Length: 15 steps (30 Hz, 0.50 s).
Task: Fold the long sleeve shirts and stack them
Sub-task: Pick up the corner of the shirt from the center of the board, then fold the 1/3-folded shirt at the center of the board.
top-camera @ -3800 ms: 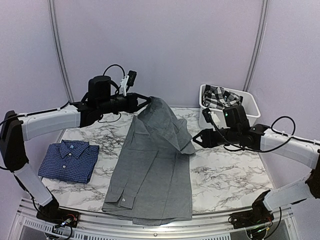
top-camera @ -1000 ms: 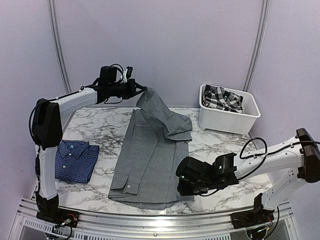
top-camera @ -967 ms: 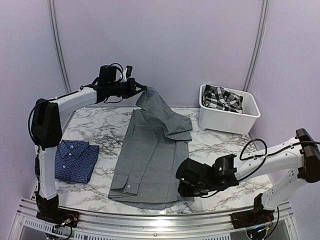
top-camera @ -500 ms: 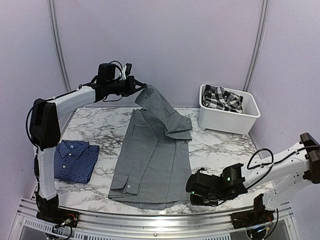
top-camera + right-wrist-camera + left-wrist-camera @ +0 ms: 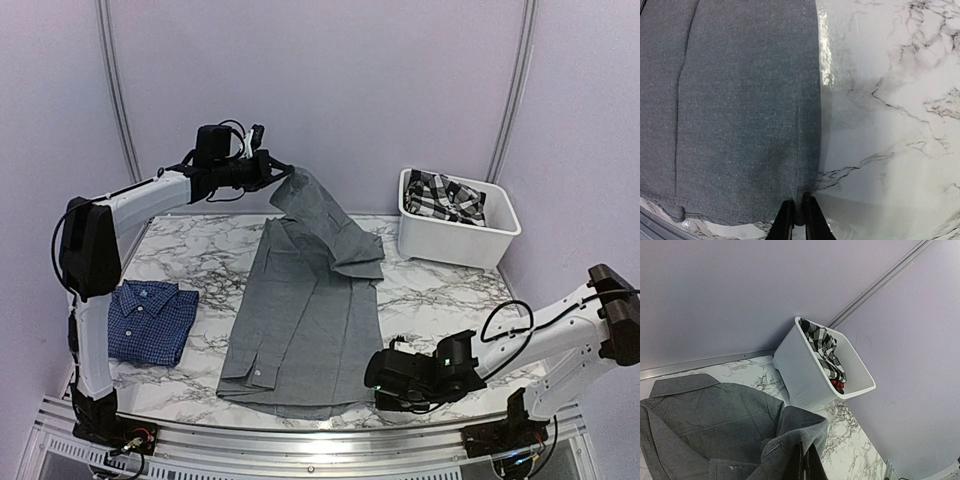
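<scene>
Grey shirt (image 5: 305, 310) lies lengthwise on the marble table (image 5: 450, 300), with its far end held up off the surface. I read my left gripper (image 5: 283, 172) pinching that raised cloth. My right gripper (image 5: 799, 206) is clamped on the shirt's near right hem edge. The blue checked shirt (image 5: 140, 320) sits folded at near left, well apart.

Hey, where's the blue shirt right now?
In the top view, the blue shirt lies folded at the near left of the table, apart from the grey shirt spread out to its right.
</scene>
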Tool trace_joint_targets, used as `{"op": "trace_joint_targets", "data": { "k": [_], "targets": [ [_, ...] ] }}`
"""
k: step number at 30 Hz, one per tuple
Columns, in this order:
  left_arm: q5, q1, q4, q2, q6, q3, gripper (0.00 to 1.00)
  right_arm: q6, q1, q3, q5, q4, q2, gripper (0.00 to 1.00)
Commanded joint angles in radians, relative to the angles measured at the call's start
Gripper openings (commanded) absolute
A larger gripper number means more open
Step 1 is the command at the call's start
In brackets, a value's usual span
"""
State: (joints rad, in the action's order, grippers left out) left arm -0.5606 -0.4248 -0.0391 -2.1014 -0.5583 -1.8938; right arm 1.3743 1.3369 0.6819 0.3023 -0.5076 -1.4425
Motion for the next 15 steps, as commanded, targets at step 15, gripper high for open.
{"op": "trace_joint_targets", "data": {
  "k": [15],
  "targets": [
    [0.022, 0.046, 0.007, 0.024, -0.021, -0.204, 0.0, -0.152, 0.007, 0.275, 0.111, -0.198, -0.021, 0.0]
  ]
}}
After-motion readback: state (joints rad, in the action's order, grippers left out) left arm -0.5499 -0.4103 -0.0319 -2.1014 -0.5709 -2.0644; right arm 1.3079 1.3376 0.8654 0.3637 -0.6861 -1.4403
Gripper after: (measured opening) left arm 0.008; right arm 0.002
